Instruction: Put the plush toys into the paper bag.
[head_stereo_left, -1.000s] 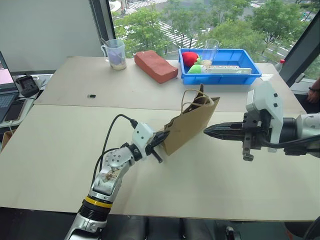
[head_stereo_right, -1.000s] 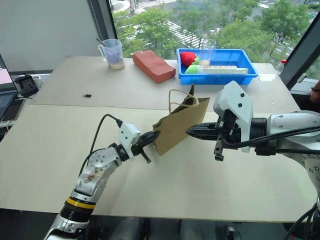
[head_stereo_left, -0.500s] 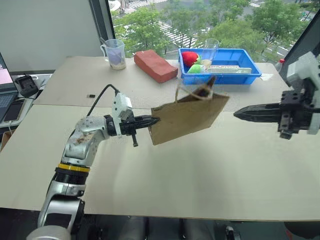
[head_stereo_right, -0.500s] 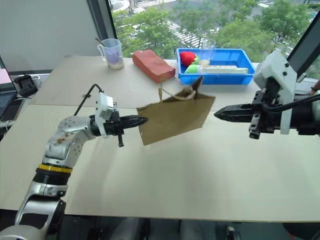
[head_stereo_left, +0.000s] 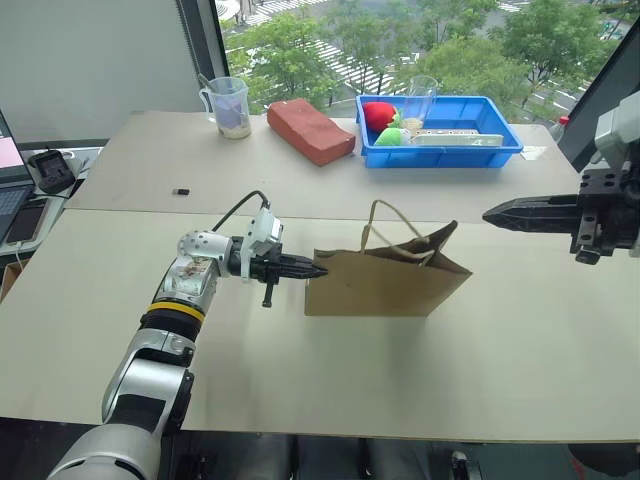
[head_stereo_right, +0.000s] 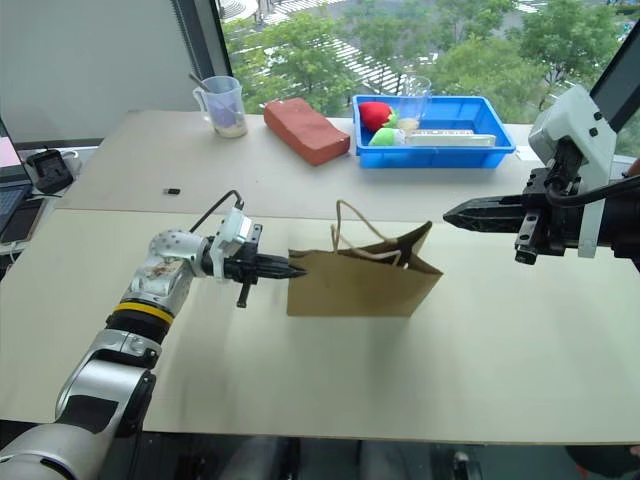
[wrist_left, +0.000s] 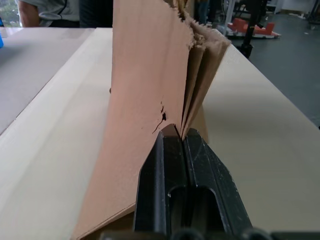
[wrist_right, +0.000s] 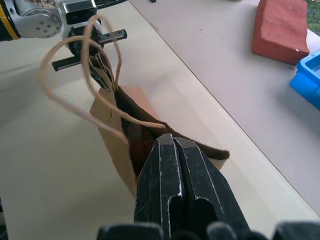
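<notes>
While both fingers pairs press together, paper bag (head_stereo_left: 385, 284) stands upright, long axis left-right

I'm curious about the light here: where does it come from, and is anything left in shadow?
Left eye view: daylight comes through the window behind the table, so the paper bag casts just a faint shadow toward the camera. Right wrist view: the bag's inside looks dark.

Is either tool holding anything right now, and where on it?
The left tool pinches the paper bag at its folded side edge, above the middle. The right tool is shut on nothing.
</notes>
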